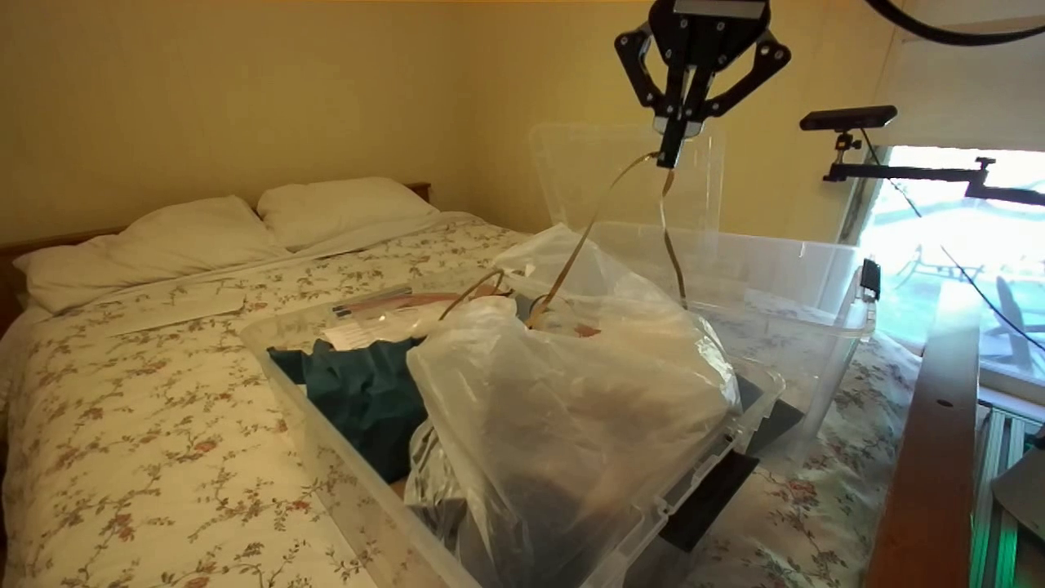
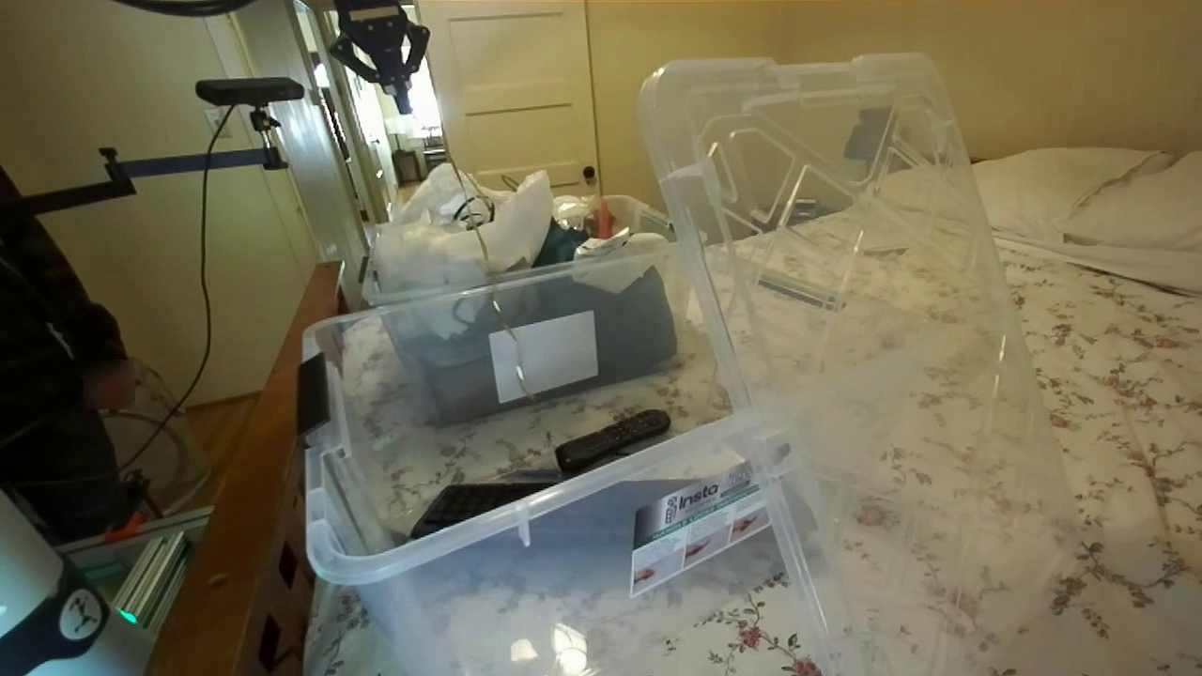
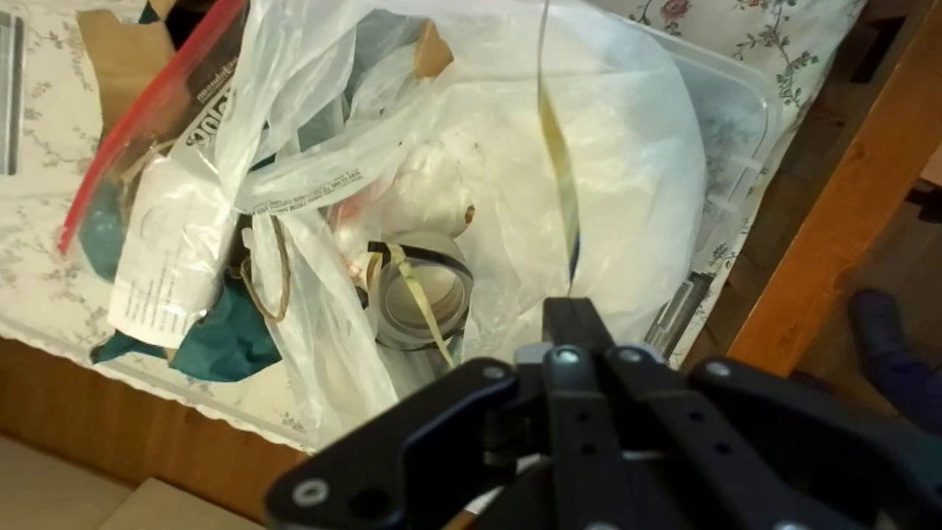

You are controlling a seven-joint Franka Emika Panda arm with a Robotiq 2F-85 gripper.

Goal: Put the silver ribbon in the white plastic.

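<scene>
i have the gripper (image 1: 669, 155) hanging well above the white plastic bag (image 1: 571, 408), fingertips pointing down. its jaws are clenched on the silver ribbon (image 3: 561, 154), which looks gold in places. in an exterior view two lengths of it drop from the fingertips: one bows down into the folds at the top of the bag, the other goes out of sight at the bag's far edge. from the opposite angle i see a strand hanging in front of a white label (image 2: 568, 347) on the bin. in my wrist view a length crosses a hollow round roll (image 3: 401, 305) among the folds; i cannot tell whether that roll sits inside the bag. the bag fills much of the clear bin (image 1: 371, 498), just beside a dark green cloth (image 1: 367, 392). near it on the flowered bed (image 1: 147, 425) stands another clear bin (image 2: 563, 495) with a raised lid (image 2: 808, 70) and a black remote (image 2: 613, 439) inside.
</scene>
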